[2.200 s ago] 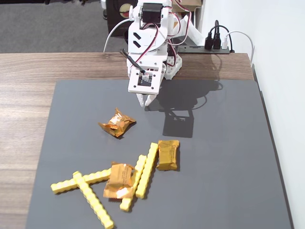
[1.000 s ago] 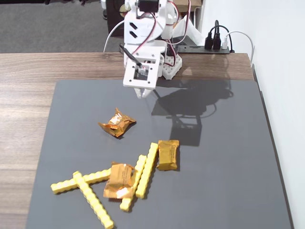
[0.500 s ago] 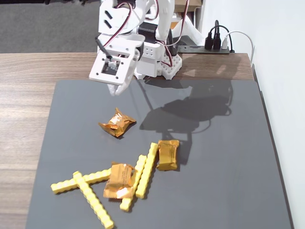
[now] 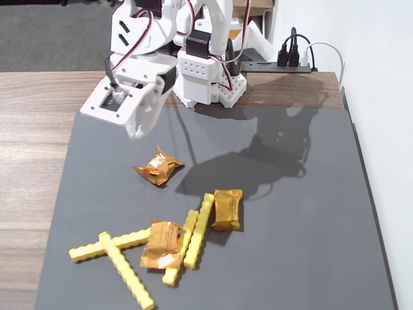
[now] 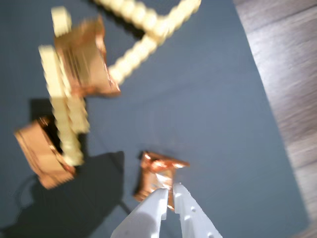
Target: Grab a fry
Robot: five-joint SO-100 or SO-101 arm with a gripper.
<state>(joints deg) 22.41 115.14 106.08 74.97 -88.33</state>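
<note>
3 foil packets (image 4: 158, 166) on grey mat (image 4: 303, 245), wood table (image 4: 32, 129).

Four yellow fries (image 4: 199, 230), three foil snack packets (image 4: 158, 166)

hand (image 4: 139, 131) swung left, higher, nearer the mat's (image 4: 290, 258) edge

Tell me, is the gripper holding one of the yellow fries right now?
No, the gripper hangs empty above the gray mat, and every fry lies on it.
</note>
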